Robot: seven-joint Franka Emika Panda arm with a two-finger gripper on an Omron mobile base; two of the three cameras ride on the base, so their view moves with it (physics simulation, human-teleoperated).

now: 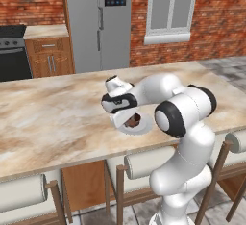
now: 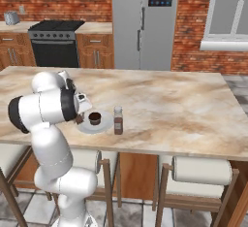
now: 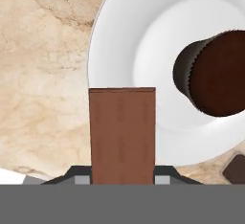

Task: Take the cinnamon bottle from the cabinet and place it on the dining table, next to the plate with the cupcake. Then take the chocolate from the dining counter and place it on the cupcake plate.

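1. The chocolate is a flat brown bar held in the gripper. The two jaws are pressed on its near end, one on each side.
2. In the hand view, the long side of the bar runs straight away from the gripper. Its far end points over the rim of the plate. Its flat face looks at the camera.
3. The bar hangs over the edge of the plate. Part of it is over the white plate and part is over the marble dining table. I cannot tell if it touches the plate.
4. The cupcake sits in the middle of the plate, off to the side of the bar and apart from it.
5. The right base view shows the cinnamon bottle. It stands upright on the table, just beside the plate, on the side away from the arm.
6. In that view the cupcake is easy to see, but the bar is only a small dark bit at the gripper.
7. In the left base view the arm hides part of the plate. A bit of the cupcake peeks out under the gripper.
8. The hand view shows the grip up close.
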